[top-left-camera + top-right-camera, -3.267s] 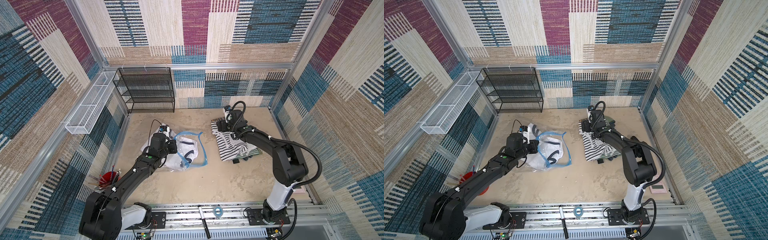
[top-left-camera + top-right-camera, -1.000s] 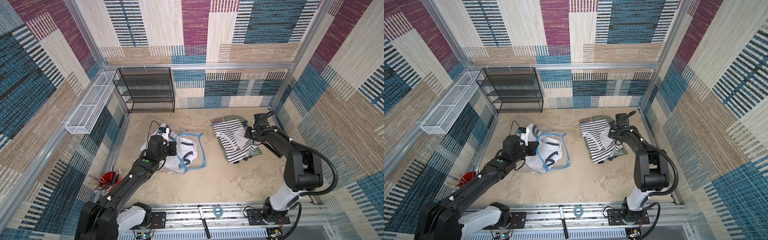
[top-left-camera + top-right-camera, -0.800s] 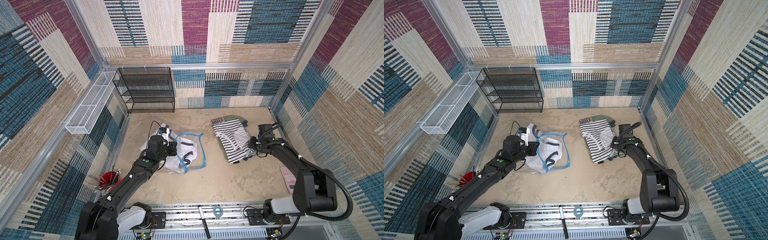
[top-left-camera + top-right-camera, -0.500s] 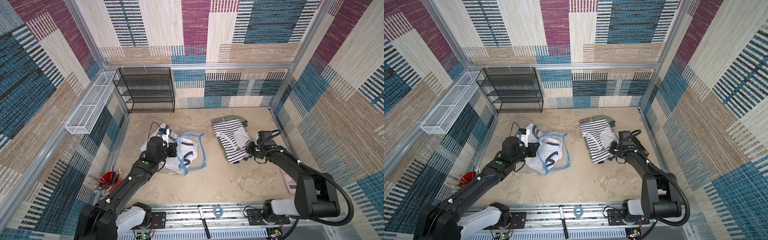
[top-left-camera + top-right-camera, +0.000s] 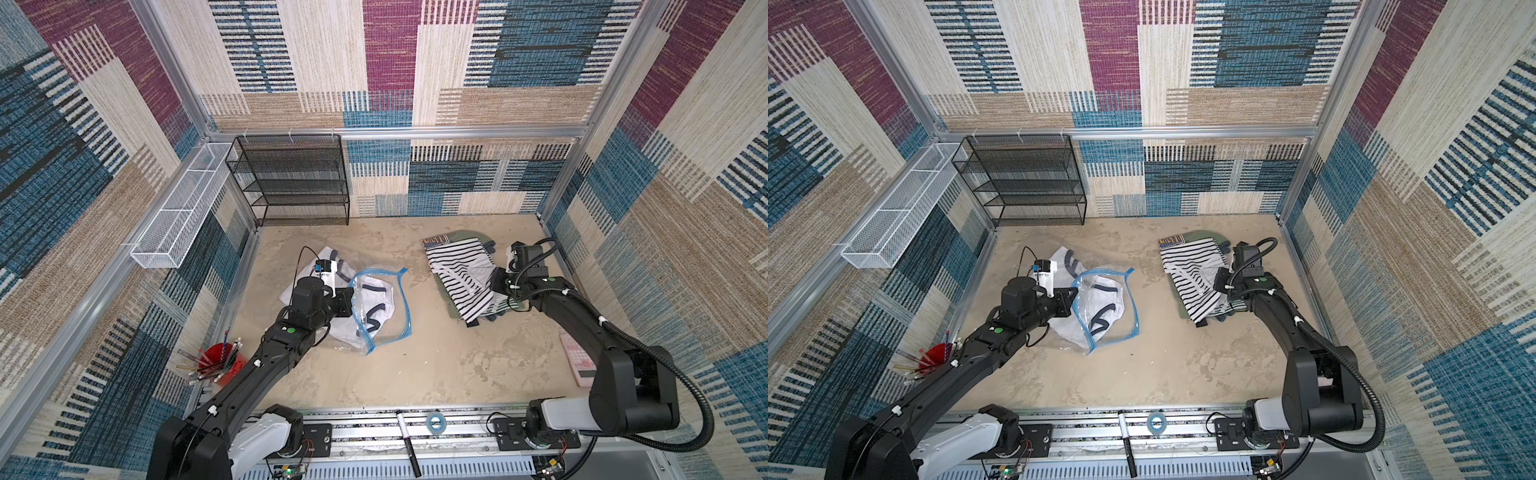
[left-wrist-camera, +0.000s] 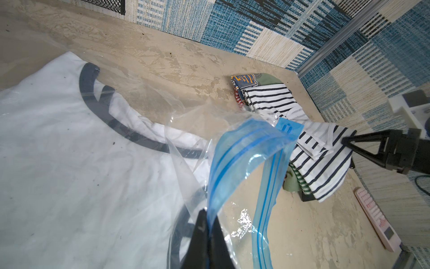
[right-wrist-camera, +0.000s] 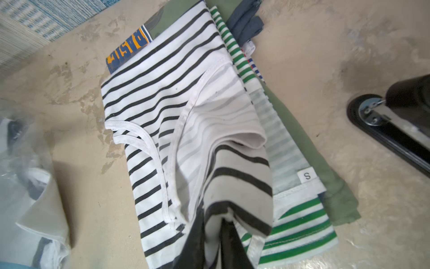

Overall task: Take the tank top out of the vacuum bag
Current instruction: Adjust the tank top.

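The vacuum bag lies left of centre in both top views, its blue zip mouth gaping in a loop. The tank top, white with dark trim, lies under its clear plastic and shows through the mouth. My left gripper is shut on the bag's blue zip edge, and the strip rises from between its jaws. My right gripper is at the right side of a clothes pile. Its jaws are shut on a fold of a black-and-white striped top.
The striped top lies on a pile of green and green-striped clothes. A black mesh rack stands at the back left, with a white wire basket on the left wall. A red cup of pencils stands front left, and a pink calculator lies front right.
My right arm has swung from the back of the clothes pile round to its right side, and its jaws have closed on the striped top. The left arm and the bag have stayed put.
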{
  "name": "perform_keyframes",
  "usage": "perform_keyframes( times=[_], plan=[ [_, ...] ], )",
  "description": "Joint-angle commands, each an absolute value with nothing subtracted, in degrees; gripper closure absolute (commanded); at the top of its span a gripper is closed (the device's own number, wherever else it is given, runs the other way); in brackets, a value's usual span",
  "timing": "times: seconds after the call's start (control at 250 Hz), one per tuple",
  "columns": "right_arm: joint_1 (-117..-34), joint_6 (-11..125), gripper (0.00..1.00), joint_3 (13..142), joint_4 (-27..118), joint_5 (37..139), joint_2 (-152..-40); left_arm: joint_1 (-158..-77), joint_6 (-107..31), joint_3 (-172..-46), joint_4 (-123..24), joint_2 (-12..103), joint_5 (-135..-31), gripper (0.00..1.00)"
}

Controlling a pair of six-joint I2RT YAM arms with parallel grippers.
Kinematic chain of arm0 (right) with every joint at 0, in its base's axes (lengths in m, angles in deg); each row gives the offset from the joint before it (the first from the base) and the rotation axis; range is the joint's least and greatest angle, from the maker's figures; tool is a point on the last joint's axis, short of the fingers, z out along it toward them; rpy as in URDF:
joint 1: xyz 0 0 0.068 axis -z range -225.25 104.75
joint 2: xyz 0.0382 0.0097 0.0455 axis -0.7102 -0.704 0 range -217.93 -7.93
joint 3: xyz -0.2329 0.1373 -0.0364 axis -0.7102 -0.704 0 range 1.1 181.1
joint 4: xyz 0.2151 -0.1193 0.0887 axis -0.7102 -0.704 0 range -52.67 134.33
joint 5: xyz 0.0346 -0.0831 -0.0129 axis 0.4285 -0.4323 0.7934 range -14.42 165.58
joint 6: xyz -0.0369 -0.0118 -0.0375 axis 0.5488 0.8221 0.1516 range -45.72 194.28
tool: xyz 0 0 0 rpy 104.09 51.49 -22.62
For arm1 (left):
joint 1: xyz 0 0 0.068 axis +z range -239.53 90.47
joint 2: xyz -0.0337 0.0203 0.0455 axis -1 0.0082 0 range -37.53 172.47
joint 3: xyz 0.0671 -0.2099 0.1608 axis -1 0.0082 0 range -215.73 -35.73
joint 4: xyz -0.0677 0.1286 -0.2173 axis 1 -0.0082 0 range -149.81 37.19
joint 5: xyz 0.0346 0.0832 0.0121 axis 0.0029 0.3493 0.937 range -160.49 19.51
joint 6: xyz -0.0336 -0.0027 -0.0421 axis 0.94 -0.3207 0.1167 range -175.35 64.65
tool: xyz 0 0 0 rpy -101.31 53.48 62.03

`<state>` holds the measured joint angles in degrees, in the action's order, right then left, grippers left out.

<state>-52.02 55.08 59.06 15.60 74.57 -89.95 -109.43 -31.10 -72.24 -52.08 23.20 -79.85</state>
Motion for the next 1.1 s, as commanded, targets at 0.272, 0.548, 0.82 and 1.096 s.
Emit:
perform_keyframes(
  times=[0.272,0.548,0.82,1.096],
  plan=[
    [-57.2,48.6,0.53,68.9,-8.4,44.8,-95.6,-109.4,-30.9,-71.3,-49.8,23.3,-80.2,1.0],
    [-48.2,51.1,0.69,55.5,8.2,63.3,-86.1,-109.4,-30.5,-71.2,-50.3,22.9,-80.2,1.0],
    [-47.7,54.7,0.67,51.7,17.0,72.5,-88.6,-109.4,-30.9,-71.6,-50.9,23.2,-80.0,1.0],
    [-47.7,56.1,0.61,50.6,22.9,72.1,-92.2,-109.4,-31.7,-71.8,-52.9,22.1,-78.9,1.0]
  ],
)
